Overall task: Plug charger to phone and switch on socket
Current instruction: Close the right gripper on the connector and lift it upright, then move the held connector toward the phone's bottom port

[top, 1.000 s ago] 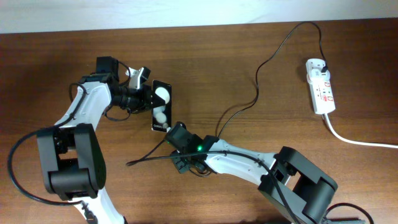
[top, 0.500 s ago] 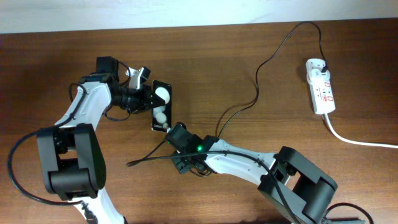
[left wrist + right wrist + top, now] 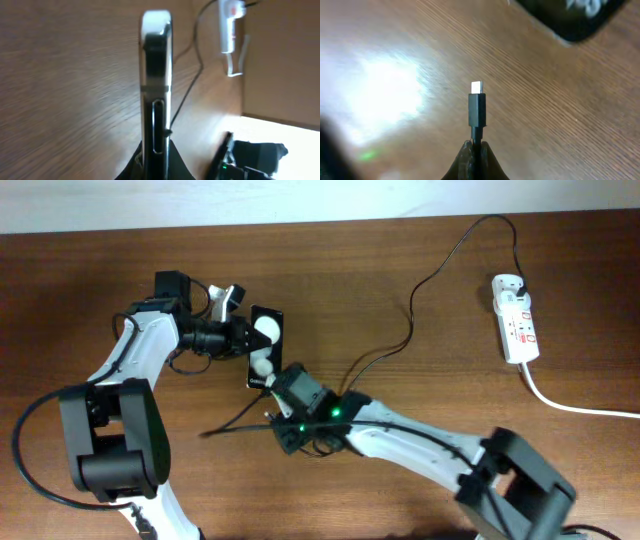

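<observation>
The black phone (image 3: pixel 264 348) is held up off the table by my left gripper (image 3: pixel 246 340), which is shut on its flat faces. In the left wrist view the phone (image 3: pixel 156 75) stands edge-on between the jaws of that gripper (image 3: pixel 156 162). My right gripper (image 3: pixel 274 386) sits just below the phone's lower end. It is shut on the charger (image 3: pixel 477 110) just behind the connector, whose silver tip points away from the gripper (image 3: pixel 476 146). A corner of the phone (image 3: pixel 572 17) lies up and to the right. The thin black charger (image 3: pixel 412 320) runs to the white socket (image 3: pixel 516 320).
A thick white cord (image 3: pixel 570 402) leaves the socket toward the right edge. A slack loop of black cable (image 3: pixel 232 428) lies on the wood left of the right arm. The socket (image 3: pixel 227 25) shows far off in the left wrist view, and the right arm (image 3: pixel 250 160) at the lower right.
My right gripper has shut on the charger behind its connector and moved up-left toward the phone's lower end. The left gripper has shifted the phone slightly right.
</observation>
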You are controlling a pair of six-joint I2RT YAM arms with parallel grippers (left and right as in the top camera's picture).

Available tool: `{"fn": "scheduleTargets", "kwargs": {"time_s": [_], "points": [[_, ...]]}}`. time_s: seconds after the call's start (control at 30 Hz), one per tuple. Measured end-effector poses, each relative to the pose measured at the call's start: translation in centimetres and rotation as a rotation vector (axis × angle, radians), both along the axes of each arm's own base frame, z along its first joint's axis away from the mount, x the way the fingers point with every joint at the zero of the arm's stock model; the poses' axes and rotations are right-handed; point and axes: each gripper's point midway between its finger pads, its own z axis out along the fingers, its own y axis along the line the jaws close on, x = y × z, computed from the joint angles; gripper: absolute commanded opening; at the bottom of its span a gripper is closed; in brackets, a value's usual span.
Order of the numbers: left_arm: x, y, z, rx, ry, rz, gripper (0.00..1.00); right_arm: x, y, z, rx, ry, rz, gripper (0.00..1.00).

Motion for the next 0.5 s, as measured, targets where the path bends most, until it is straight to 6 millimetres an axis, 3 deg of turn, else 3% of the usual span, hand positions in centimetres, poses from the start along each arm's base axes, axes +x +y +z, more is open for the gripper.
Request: {"fn": "scheduleTargets", "kwargs": {"time_s": [0.1,0.2,0.3,0.33,0.43,0.5], "points": [[-0.1,0.3,1.2,-0.101,-0.04,-0.014,0.0,0.0,-0.2,1.8,0.068,0.04,0.009,0.04],[-0.7,2.0,2.2,-0.241,-0.089,0.004,0.0,-0.7,-0.7,3.1,0.125,0.079,0.028,0.04],[-1.1,3.7,2.8,-0.346,-0.116,0.046,0.0,-2.2,-1.2,1.5,0.169,0.097,0.046,0.04],[-1.2,4.3,3.1,-0.385,-0.128,0.061,0.0,-2.3,-0.4,1.2,0.258,0.076,0.054,0.04],[-1.6,4.4,3.6,-0.45,-0.142,0.064,0.0,-1.6,1.1,2.9,0.472,0.001,0.031,0.04],[-1.7,4.2,4.0,-0.47,-0.159,0.056,0.0,-1.5,0.4,2.2,0.51,0.011,-0.046,0.04]]}}
